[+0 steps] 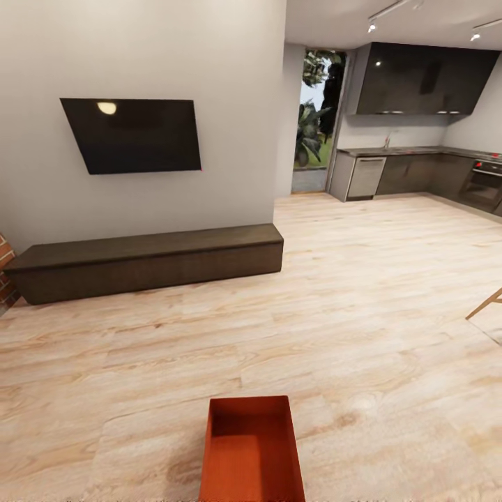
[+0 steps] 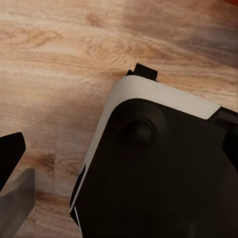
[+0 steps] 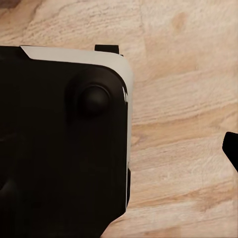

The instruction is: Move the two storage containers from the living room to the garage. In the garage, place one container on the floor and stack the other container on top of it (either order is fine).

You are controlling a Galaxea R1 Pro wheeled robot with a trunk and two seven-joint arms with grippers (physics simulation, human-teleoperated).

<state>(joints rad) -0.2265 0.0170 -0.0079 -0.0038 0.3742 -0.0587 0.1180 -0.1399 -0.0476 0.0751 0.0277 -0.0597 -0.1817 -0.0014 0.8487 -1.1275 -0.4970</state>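
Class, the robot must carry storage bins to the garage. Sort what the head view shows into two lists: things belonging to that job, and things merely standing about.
Belongs to the job:
- orange bin, on the wood floor at the near edge

Just standing about:
- wall TV
- long dark cabinet
- brick fireplace edge
- kitchen units
- wooden leg at the right edge
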